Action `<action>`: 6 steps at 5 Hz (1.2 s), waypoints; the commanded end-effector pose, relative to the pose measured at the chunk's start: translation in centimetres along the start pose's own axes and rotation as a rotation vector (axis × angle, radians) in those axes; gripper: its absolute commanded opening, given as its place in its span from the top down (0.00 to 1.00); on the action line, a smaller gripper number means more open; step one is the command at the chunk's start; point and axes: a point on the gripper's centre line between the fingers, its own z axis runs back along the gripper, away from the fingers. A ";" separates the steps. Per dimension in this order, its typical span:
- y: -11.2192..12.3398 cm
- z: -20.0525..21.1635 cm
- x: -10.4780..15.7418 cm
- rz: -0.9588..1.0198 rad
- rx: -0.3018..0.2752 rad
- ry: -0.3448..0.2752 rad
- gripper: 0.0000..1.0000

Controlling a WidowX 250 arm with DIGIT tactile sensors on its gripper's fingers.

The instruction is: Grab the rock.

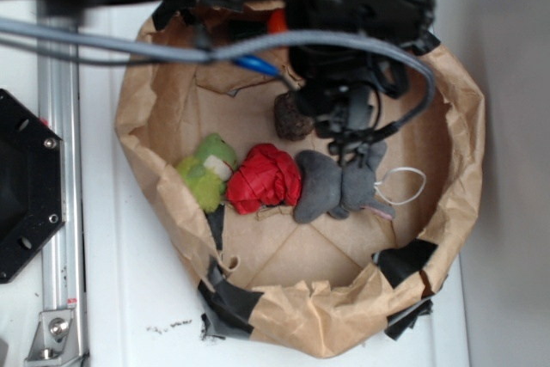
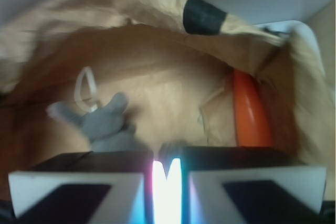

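Note:
The rock [image 1: 294,118] is a small dark brown-grey lump on the floor of the brown paper bag [image 1: 344,315], above the red wrinkled ball [image 1: 265,178]. My gripper [image 1: 347,133] hangs inside the bag just right of the rock and above the grey plush mouse [image 1: 337,185]. In the wrist view the two fingers [image 2: 167,177] stand almost together with only a thin bright slit between them and nothing held. The mouse [image 2: 102,123] lies ahead to the left. I cannot make out the rock in the wrist view.
A green plush toy [image 1: 206,169] lies left of the red ball. An orange object [image 2: 249,111] rests against the bag wall, also seen at the top of the exterior view [image 1: 276,20]. A white loop [image 1: 402,185] lies by the mouse. Bag walls ring everything.

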 end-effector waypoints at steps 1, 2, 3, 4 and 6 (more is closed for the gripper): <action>0.7 2.0 0.0 -0.109 -0.072 -0.029 0.00; 0.8 -2.0 0.1 -0.349 -0.088 0.029 0.00; 0.3 -4.4 -0.4 -0.592 -0.116 0.085 0.00; 0.1 -6.2 -1.0 -0.845 -0.081 0.158 0.00; 0.8 -9.7 -2.0 -1.114 -0.011 0.239 0.00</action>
